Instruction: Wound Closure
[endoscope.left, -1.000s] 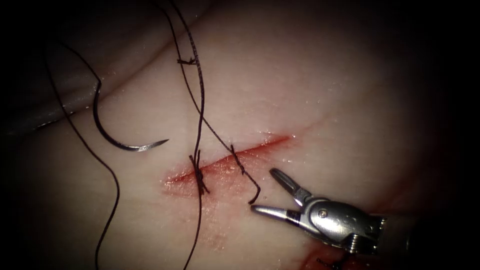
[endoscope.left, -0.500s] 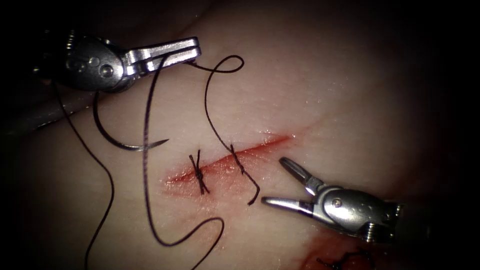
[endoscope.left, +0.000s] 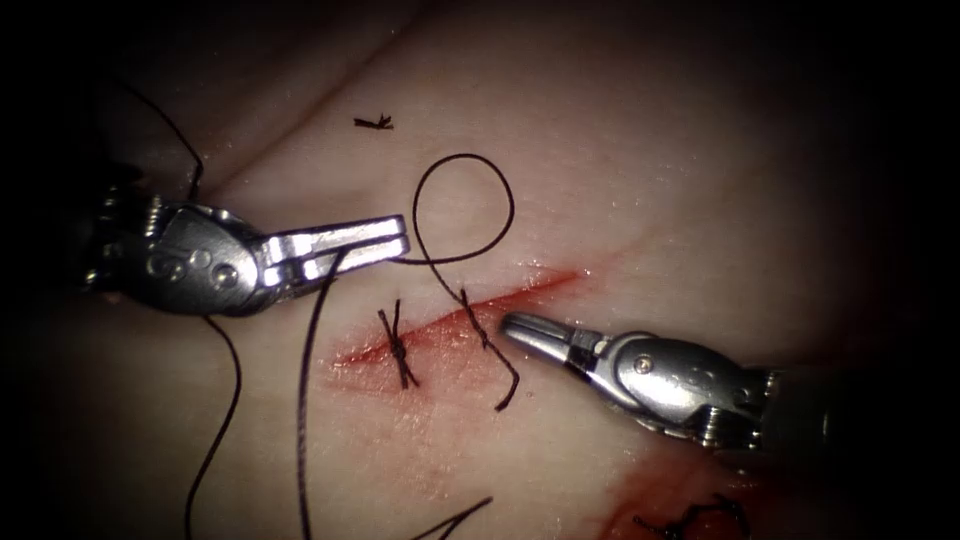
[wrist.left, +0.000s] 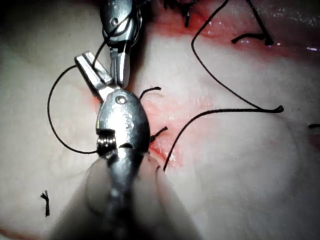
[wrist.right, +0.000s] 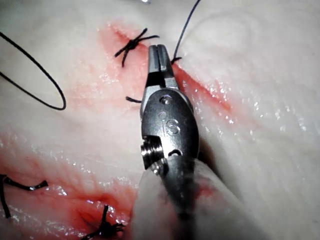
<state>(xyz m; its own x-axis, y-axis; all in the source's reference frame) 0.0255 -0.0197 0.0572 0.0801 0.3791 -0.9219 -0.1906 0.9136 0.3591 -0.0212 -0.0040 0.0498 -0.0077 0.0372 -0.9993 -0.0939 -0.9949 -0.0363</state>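
Looping above the cut (endoscope.left: 470, 318), thread (endoscope.left: 462, 208) sits clamped in the left hand (endoscope.left: 395, 236).

The tissue (endoscope.left: 640, 170) carries everything here: a pale, moist slab with a slanting cut (endoscope.left: 520, 295) across its middle, reddened along its edges. A knotted stitch (endoscope.left: 398, 347) crosses the left end of the cut, its short ends sticking up. A second stitch (endoscope.left: 478, 325) crosses just to the right, its tail (endoscope.left: 510, 392) lying on the near side. From it the thread (endoscope.left: 470, 205) curls in a loop on the far side. A cut end of thread (endoscope.left: 374, 123) lies far left. Red fluid (endoscope.left: 660, 495) stains the near right, beside another knot (endoscope.left: 690, 520)
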